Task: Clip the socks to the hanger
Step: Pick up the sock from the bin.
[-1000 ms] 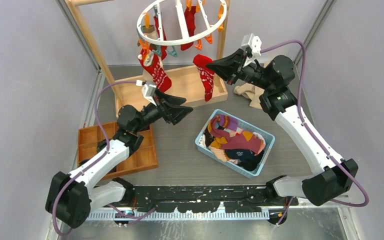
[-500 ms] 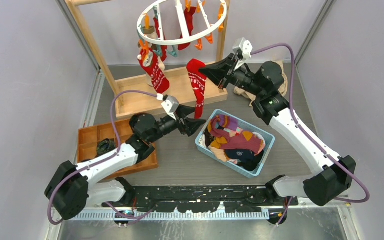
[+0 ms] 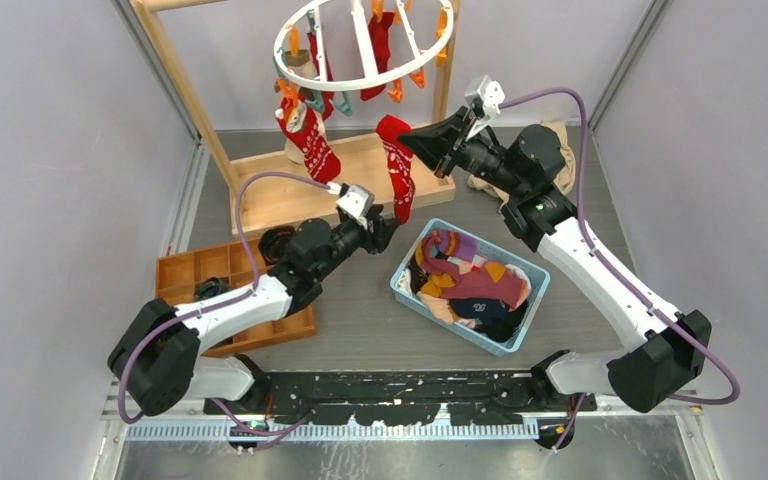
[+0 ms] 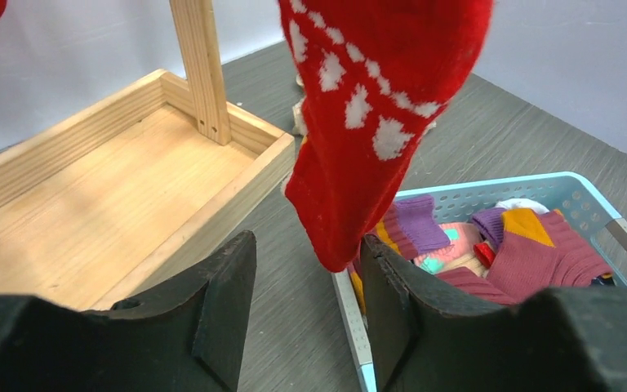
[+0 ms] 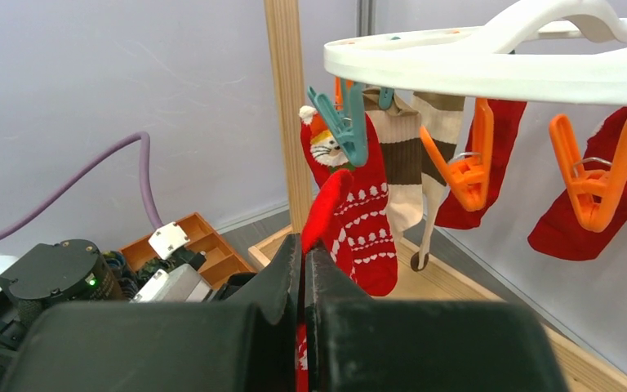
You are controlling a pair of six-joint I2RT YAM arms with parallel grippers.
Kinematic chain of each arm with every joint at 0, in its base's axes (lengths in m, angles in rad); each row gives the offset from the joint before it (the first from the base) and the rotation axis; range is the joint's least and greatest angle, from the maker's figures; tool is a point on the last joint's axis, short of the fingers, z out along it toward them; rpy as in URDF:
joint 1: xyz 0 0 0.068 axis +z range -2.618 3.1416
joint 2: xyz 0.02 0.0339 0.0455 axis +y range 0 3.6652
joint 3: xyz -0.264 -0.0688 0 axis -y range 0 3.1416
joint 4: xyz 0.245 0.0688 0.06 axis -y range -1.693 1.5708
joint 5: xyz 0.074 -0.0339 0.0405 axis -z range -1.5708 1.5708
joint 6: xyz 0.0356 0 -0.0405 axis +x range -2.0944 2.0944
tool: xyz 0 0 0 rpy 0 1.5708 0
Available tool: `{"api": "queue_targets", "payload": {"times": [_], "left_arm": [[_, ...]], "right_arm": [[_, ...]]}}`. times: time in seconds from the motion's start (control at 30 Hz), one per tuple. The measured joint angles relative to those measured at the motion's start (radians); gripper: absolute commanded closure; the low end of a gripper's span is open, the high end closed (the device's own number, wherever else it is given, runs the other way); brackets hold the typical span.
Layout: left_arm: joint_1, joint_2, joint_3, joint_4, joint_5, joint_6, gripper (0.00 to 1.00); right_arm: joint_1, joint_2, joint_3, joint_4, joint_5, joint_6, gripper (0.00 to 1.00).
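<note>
My right gripper (image 3: 416,137) is shut on the top of a red sock with white patterns (image 3: 397,165), which hangs down over the wooden base. The sock's toe (image 4: 359,163) hangs between the fingers of my open left gripper (image 3: 388,226), close to the right finger. The white round hanger (image 3: 360,40) hangs above, with orange and teal clips (image 5: 465,171); red socks and a tan-and-brown sock (image 5: 404,163) are clipped on it. In the right wrist view the held sock (image 5: 322,216) rises out of my shut jaws, below the hanger ring (image 5: 490,69).
A light blue basket (image 3: 468,284) of assorted socks sits right of my left gripper. A wooden frame (image 3: 185,95) on a wooden tray base (image 3: 350,175) holds the hanger. An orange compartment tray (image 3: 230,295) lies at left. A beige cloth (image 3: 500,185) lies behind the right arm.
My left arm has swung right and forward, bringing its open gripper down round the toe of the hanging sock. My right gripper has shifted slightly left with the sock.
</note>
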Motion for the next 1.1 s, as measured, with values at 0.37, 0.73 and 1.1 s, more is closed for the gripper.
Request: {"api": "queue_targets", "payload": {"times": [0.37, 0.73, 1.1], "left_arm": [[0.0, 0.036, 0.015, 0.073, 0.158, -0.008, 0.68], [0.0, 0.023, 0.029, 0.019, 0.171, -0.024, 1.0], [0.132, -0.212, 0.031, -0.208, 0.426, -0.303, 1.0]], "right_arm": [[0.001, 0.0, -0.02, -0.001, 0.016, 0.0, 0.99], [0.001, -0.016, -0.055, -0.023, 0.018, -0.025, 0.93], [0.0, -0.012, -0.059, -0.095, 0.037, -0.127, 0.38]]}}
